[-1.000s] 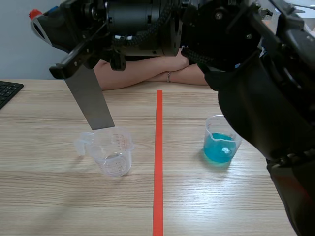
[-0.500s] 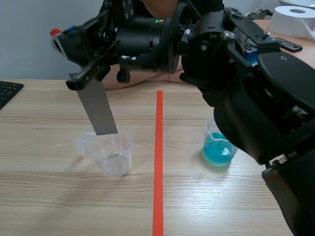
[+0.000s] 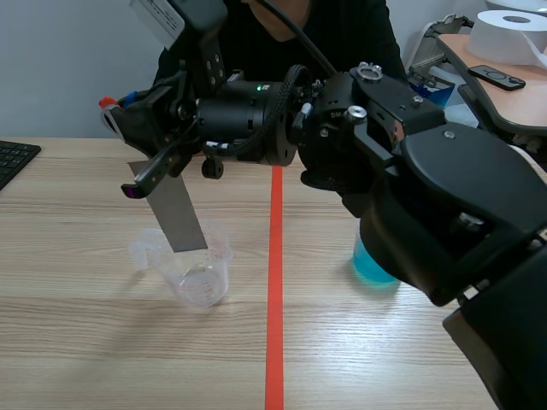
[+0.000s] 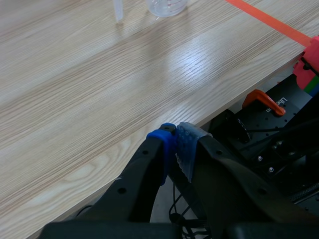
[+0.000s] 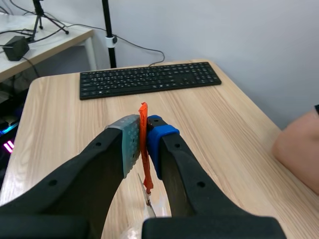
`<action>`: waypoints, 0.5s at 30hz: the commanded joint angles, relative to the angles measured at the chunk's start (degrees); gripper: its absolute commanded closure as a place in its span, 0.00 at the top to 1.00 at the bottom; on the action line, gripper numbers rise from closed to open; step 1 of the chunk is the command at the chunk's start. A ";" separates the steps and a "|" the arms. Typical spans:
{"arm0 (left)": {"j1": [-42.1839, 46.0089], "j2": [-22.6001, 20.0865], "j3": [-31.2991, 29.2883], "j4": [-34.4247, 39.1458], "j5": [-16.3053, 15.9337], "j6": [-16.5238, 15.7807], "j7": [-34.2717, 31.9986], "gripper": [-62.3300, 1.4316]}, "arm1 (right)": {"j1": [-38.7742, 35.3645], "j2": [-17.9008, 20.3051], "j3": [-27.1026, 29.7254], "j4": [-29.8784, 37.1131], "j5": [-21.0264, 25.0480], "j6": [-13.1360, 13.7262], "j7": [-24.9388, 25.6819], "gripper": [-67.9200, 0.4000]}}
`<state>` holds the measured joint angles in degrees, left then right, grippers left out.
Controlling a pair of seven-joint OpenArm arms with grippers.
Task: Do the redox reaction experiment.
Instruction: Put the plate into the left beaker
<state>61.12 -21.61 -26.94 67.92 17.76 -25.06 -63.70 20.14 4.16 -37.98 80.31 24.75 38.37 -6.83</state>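
While the right gripper [image 5: 143, 130] pinches a red-orange clip that holds a thin grey metal strip [image 3: 177, 220], pads pressed against the clip, the strip hangs tilted left of centre in the frame. Its lower edge sits at the rim of a clear plastic cup [image 3: 201, 275] on the table [image 3: 94, 350]. Whether the tip has passed inside the cup cannot be told. The right arm reaches in from the frame's right, across the orange-red tape line [image 3: 274, 316].

The strip looks light, stiff and smooth-faced. The grip on the clip seems sound, though a flat sheet held at one end could swing or slide if the pinch slackened. Both cups appear to be thin, light plastic that a nudge from the strip might tip over.

The clear plastic cup, with printed marks and a spout, shows no liquid. A second cup [image 3: 366, 256] at the lower right of centre, mostly hidden behind the right arm, holds blue liquid [image 3: 373, 272].

The left gripper [image 4: 176, 142] hangs past the table's near edge with its pads pressed together on nothing. A keyboard [image 3: 13, 160] lies at the far left, and a person [image 3: 342, 26] sits across the table at the top of the frame.
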 commanded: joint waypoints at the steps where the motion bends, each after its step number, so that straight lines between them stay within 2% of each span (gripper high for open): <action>1: 0.76 -0.33 -0.31 0.72 -0.79 0.07 -1.25 0.07 | 1.60 -0.07 0.37 -0.57 -0.15 -0.02 1.70 0.03; 4: 0.76 -0.33 -0.31 0.72 -0.79 0.07 -1.25 0.07 | 1.60 -0.07 0.37 -2.49 -2.25 -0.09 3.67 0.03; 7: 0.76 -0.33 -0.31 0.72 -0.79 0.07 -1.25 0.07 | 1.60 -0.07 0.37 -4.59 -4.15 -1.57 5.84 0.03; 15: 0.76 -0.33 -0.31 0.72 -0.79 0.07 -1.25 0.07 | 1.60 -0.07 0.37 -9.14 -9.07 -1.57 11.56 0.03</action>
<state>61.12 -21.61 -26.94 67.92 17.76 -25.06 -63.70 20.12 4.16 -37.95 70.52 15.31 36.84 3.46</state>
